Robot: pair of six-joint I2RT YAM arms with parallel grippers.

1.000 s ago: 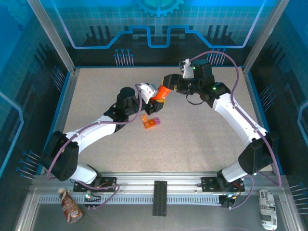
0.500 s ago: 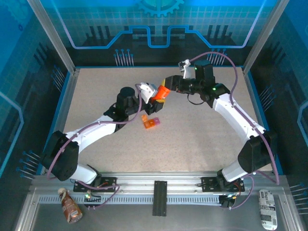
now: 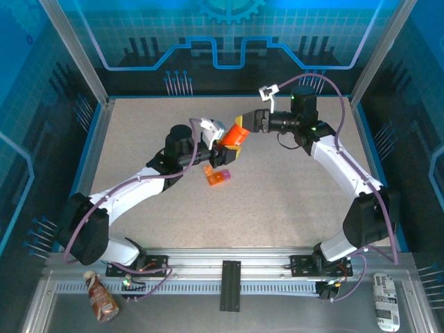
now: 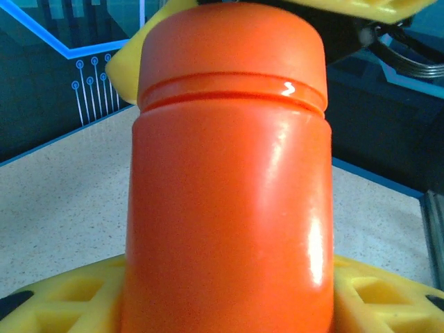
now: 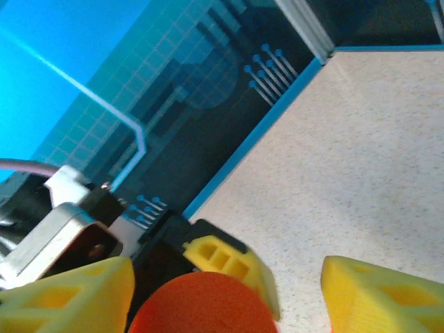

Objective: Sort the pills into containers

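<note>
My left gripper (image 3: 223,149) is shut on an orange bottle (image 3: 233,137) and holds it tilted above the table's middle. In the left wrist view the bottle (image 4: 229,194) stands between yellow fingers (image 4: 62,305). My right gripper (image 3: 245,123) is open at the bottle's cap end. In the right wrist view its yellow fingertips (image 5: 69,298) stand wide on either side of the orange cap (image 5: 201,309), with a gap on the right. The containers (image 3: 217,176), a small orange box with a pink end, lie on the table just below the bottle. The pills are hidden.
The speckled table (image 3: 291,201) is walled by blue panels and aluminium posts (image 3: 97,90). A brown packet (image 3: 102,298) and a white packet (image 3: 386,311) lie outside the front rail.
The right gripper's jaws closed in on the cap, then spread apart, and its wrist turned and drew back slightly. The left gripper has kept its hold on the bottle.
</note>
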